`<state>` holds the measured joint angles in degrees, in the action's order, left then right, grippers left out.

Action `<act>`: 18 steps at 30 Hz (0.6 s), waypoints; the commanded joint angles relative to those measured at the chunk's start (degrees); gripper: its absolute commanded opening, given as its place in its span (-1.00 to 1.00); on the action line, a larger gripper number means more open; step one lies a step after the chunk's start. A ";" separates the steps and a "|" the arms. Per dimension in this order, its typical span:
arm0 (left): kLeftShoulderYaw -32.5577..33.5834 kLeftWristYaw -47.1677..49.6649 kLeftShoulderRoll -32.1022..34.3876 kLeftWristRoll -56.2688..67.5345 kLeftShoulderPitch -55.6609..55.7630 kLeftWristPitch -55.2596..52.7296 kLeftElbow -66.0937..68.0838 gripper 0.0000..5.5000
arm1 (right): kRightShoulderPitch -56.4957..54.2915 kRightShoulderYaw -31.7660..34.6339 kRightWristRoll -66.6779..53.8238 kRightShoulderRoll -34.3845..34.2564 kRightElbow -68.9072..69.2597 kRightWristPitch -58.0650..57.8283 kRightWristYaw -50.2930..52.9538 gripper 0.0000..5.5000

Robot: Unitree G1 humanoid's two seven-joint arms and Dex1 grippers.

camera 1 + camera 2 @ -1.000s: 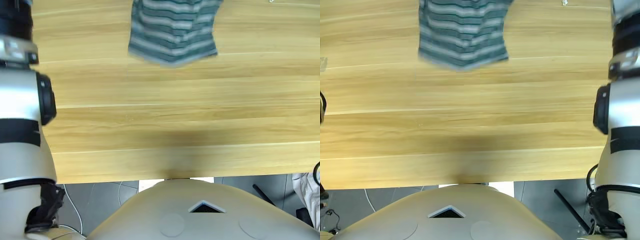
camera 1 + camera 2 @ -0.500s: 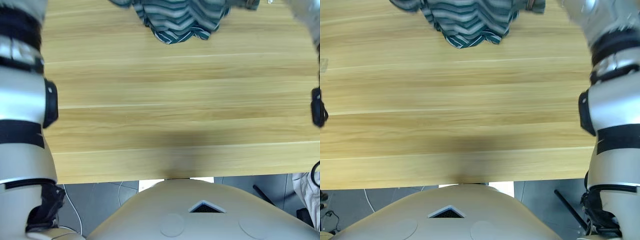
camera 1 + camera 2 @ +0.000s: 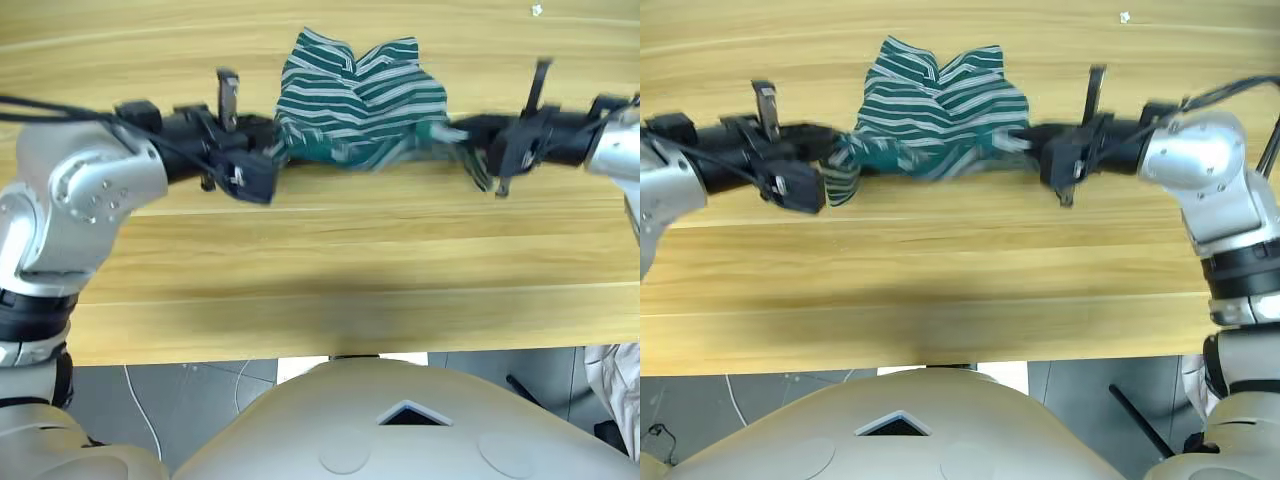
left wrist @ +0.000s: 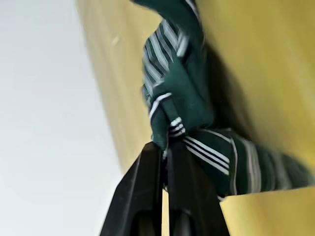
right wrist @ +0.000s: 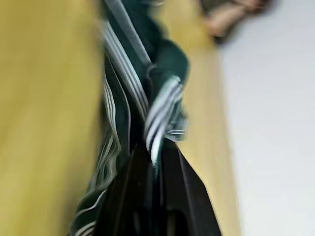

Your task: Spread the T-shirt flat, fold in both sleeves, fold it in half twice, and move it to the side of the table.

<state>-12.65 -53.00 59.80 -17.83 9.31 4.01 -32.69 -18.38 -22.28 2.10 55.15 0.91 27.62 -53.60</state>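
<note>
The T-shirt, green with white stripes, sits bunched and wrinkled on the far half of the table, stretched between the two arms. The left gripper comes in from the left side, well above the wood, and its fingers are pressed together on a gathered fold at the shirt's left edge. In the left wrist view the cloth rises straight out of the fingertips, knots into a thick roll just beyond them, then spreads away across the table, casting a shadow beneath.

The right gripper comes in from the opposite side, and its fingers are likewise clamped on a pinch of striped cloth at the shirt's right edge. In the right wrist view the fold stands out between the two tips, with the rest of the shirt running on past them along the wood.

The bulk of the shirt lies between the two grippers, humped in the middle, with two rounded lobes of cloth on the far side. The pinched edges are held clear of the table.

A small white scrap lies on the far right of the table, well apart from the shirt.
</note>
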 commanded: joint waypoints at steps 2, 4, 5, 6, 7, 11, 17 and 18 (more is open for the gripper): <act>-5.70 -5.68 4.21 -2.26 -18.06 -1.13 -9.35 -1.00 | 10.70 -2.28 -3.19 4.72 12.33 -4.76 -8.22 -1.00; -6.78 -5.59 3.99 -3.69 -21.46 -0.44 -7.96 -1.00 | 13.52 -3.02 -3.26 4.30 13.93 -6.39 -9.74 -1.00; -6.92 -5.71 3.88 -4.02 -22.51 -0.42 -7.68 -1.00 | 14.66 -3.18 -3.53 4.34 14.57 -7.06 -10.42 -1.00; -6.84 -5.93 3.67 -3.92 -23.26 -0.58 -7.84 -1.00 | 15.70 -3.06 -3.89 4.46 15.04 -7.67 -11.02 -1.00; -6.65 -6.24 3.50 -3.64 -23.74 -0.76 -8.13 -1.00 | 16.38 -2.87 -4.00 4.51 15.30 -8.05 -11.46 -1.00; -5.18 -7.26 3.47 -3.16 -22.92 -0.39 -8.32 -0.73 | 18.79 -1.54 -5.79 4.75 16.54 -9.97 -13.29 -1.00; -2.30 -8.60 4.74 -1.98 -24.53 0.90 -9.14 -0.41 | 21.82 0.29 -10.56 6.97 19.27 -15.50 -17.80 -0.61; -1.86 -8.82 4.96 -1.82 -24.64 1.19 -9.05 -0.35 | 22.47 0.48 -11.42 7.48 19.89 -16.44 -18.81 -0.54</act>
<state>-15.83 -61.00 63.09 -20.06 -14.99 4.76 -41.08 3.30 -22.91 -7.32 60.83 19.27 13.18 -70.46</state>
